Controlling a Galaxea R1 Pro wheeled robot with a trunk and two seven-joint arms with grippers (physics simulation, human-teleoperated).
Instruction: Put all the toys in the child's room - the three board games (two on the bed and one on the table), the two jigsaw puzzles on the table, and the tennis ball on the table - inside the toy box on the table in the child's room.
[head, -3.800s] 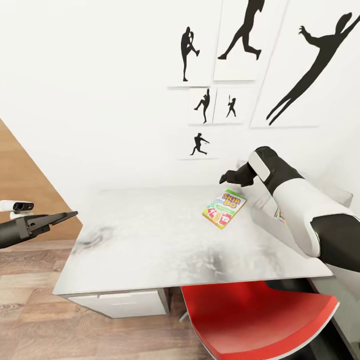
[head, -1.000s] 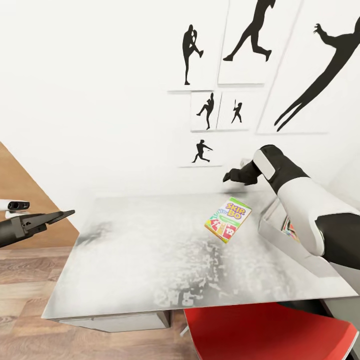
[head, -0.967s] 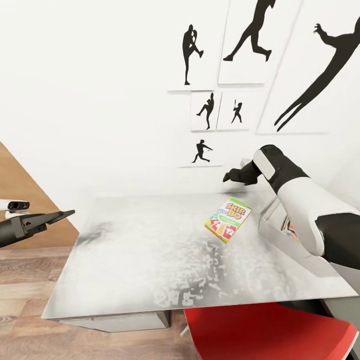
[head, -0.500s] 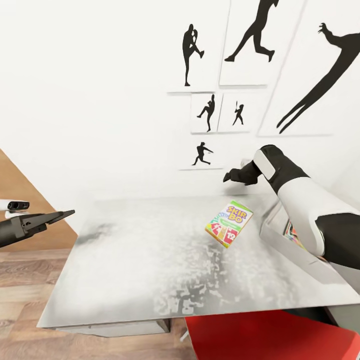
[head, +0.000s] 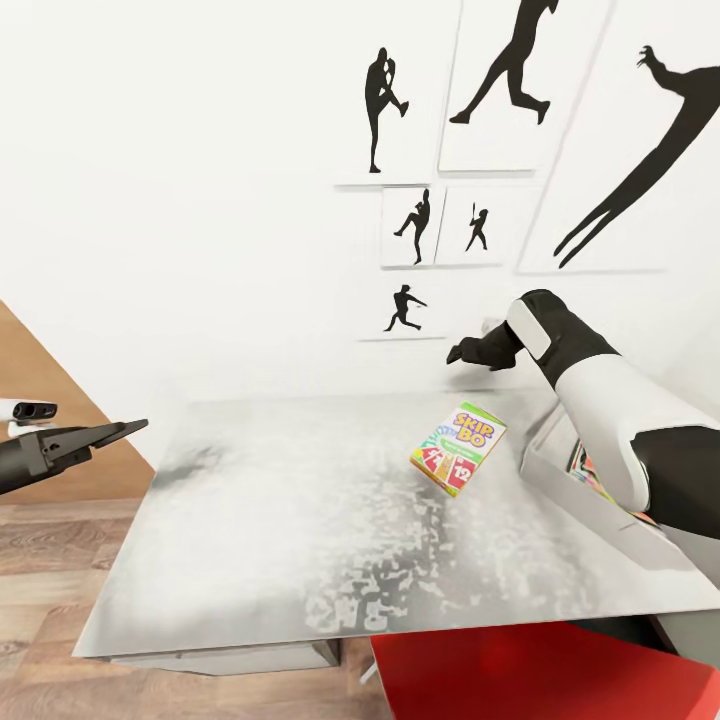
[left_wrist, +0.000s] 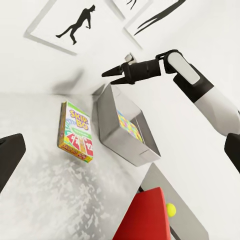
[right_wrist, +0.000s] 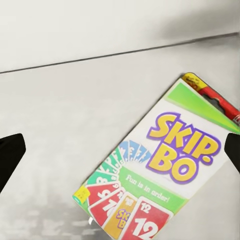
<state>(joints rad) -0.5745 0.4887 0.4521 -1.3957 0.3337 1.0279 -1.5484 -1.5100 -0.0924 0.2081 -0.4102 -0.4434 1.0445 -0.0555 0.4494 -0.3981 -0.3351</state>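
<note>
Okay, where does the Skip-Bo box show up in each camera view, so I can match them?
Head view: the Skip-Bo box lies on the grey table, right of centre, just left of the toy box.
Left wrist view: it sits left of centre, beside the toy box.
Right wrist view: it covers the lower right, between the open finger tips.
Shared landmark: the table.

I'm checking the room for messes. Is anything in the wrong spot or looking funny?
Yes, two things. The Skip-Bo box lies on the table, outside the toy box beside it. And in the left wrist view a yellow tennis ball sits low down past the table's edge, beside the red chair, not on the table.
</note>
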